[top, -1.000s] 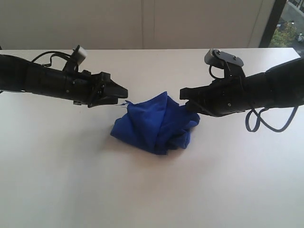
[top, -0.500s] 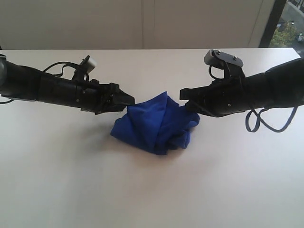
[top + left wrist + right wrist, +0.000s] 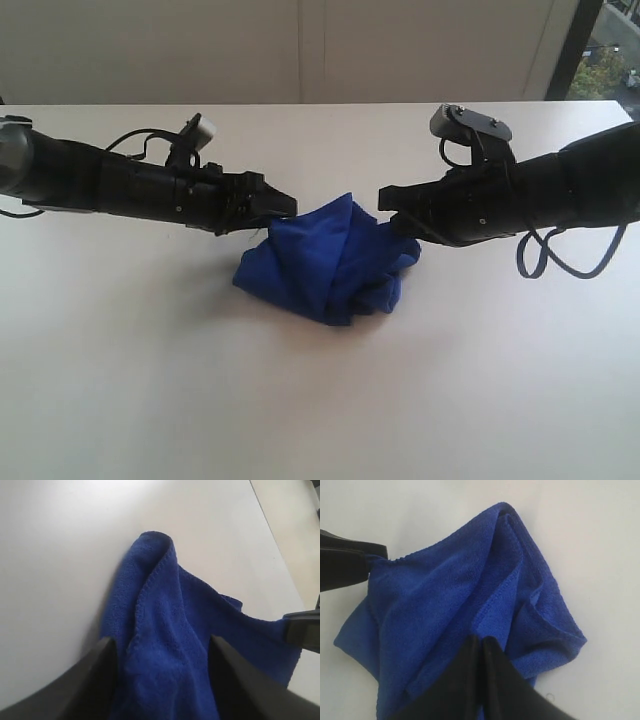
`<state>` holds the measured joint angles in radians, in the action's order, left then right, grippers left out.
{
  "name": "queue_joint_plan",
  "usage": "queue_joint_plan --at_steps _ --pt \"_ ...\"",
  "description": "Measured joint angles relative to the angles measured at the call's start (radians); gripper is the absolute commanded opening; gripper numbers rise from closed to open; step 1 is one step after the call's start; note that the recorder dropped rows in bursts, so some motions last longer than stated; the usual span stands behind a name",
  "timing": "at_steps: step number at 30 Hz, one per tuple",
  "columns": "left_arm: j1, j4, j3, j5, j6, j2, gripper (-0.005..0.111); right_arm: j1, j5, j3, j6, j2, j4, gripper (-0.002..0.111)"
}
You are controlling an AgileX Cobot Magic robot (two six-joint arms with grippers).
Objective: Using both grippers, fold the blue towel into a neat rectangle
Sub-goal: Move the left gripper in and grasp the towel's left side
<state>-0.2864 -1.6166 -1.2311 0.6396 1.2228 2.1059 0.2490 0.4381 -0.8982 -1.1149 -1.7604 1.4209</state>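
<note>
White tabletop [image 3: 320, 410]; blue towel [image 3: 330, 262] bunched, layers hard to sort. Left gripper [image 3: 161, 641] reaching low, fingers spread astride a fold; right gripper [image 3: 481, 640] fingers pressed together, grip unclear.

Bunched blue towel [image 3: 330, 262], white table [image 3: 300, 400]

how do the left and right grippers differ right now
The left gripper is open, its fingers spread either side of a fold of the blue towel; the right gripper is shut, its fingers pressed together above the cloth. The left gripper reaches the towel from the left of the exterior view, the right gripper from the right. Both are black and meet at the crumpled towel's upper part.
</note>
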Motion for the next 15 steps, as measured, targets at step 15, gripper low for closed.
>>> queue_joint_plan --at_steps 15 --pt "0.000 0.090 -0.003 0.043 -0.016 0.000 0.047 0.000 0.000 0.000 0.000 0.000 0.000 0.000"
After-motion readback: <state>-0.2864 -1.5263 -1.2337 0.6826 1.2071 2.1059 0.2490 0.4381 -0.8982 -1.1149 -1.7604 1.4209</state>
